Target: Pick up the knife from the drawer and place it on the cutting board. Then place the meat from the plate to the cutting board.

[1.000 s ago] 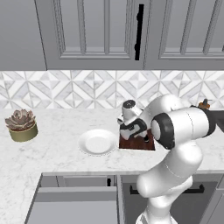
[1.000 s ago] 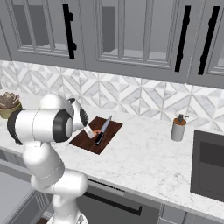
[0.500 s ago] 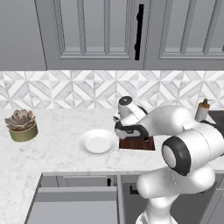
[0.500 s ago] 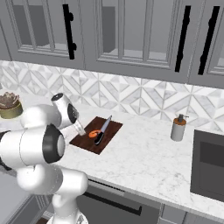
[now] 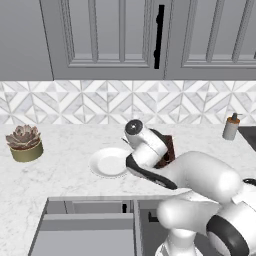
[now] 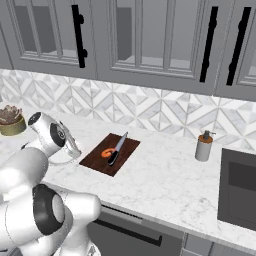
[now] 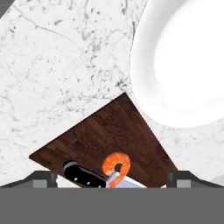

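Having pulled back from the cutting board [image 6: 110, 154], our end effector [image 7: 111, 178] is wide open and empty; meat [image 6: 106, 153] lies beside the knife [image 6: 116, 149], so both placements look done.

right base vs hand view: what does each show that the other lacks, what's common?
Right base alone: the soap dispenser, the succulent pot, the upper cabinets and the tiled backsplash. Hand view alone: the end effector, open and holding nothing, and the plate's bare middle, beside the board. Both: part of the plate's rim, and the cutting board on the marble counter, carrying the knife and the meat, which touch.
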